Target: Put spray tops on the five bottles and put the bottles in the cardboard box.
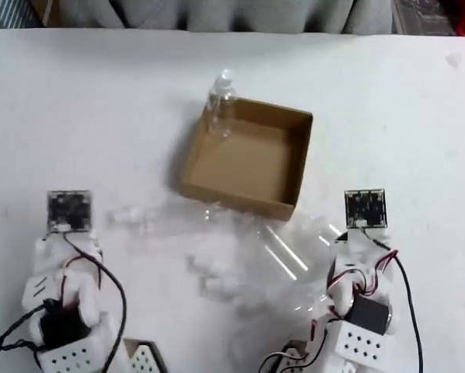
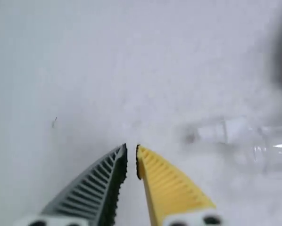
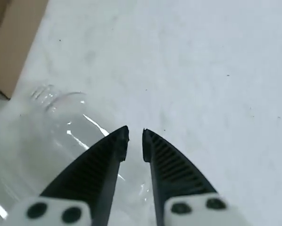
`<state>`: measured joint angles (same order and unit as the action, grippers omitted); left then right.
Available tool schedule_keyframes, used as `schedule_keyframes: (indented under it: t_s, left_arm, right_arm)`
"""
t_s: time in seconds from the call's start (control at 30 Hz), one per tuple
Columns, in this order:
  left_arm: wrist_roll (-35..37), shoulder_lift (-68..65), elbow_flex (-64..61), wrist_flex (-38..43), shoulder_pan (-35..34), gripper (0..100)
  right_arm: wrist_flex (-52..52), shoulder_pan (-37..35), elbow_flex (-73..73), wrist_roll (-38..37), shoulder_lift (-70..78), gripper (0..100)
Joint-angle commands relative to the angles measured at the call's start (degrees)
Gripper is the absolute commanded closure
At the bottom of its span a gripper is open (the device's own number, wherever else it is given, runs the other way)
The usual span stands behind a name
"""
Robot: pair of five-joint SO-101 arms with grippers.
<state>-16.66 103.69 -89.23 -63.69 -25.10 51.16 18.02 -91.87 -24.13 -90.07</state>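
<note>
Judged light, slick and crushable, the clear bottle (image 3: 35,146) is best gripped at its stiff neck; left gripper (image 2: 131,153) and right gripper (image 3: 135,136) are clenched empty.

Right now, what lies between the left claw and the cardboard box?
A clear bottle lies on its side on the table, apart from the left claw, short of the cardboard box; high and left wrist views show it.

Bright even light, faint shadows, glare on bottles (image 1: 287,252)
</note>
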Motion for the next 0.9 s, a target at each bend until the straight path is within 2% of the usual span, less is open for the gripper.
schedule_keyframes:
  t_s: [0.0,0.1,0.23,0.5,0.73,0.87]
  left_arm:
    - [-2.9,0.0,9.2,-4.9,6.8,96]
    - [-3.5,-3.7,13.5,-6.8,9.5,96]
    - [-8.7,-14.9,19.3,-6.9,11.9,96]
    - [-27.2,-33.5,24.8,-6.9,21.7,96]
    - [-40.7,-39.2,24.7,-6.4,34.0,96]
    - [-41.8,-39.5,24.9,-3.1,40.0,96]
  right_arm:
    - [0.8,0.7,0.0,-0.6,-0.5,96.6]
    - [0.8,0.7,-0.1,-4.6,-0.2,96.6]
    - [0.8,0.4,-0.7,-5.4,-0.6,96.6]
    - [0.8,0.4,-0.8,-5.5,-0.6,96.6]
    - [0.8,0.4,-0.9,-5.5,-0.6,96.6]
    - [0.8,0.4,-1.0,-5.5,-0.6,96.6]
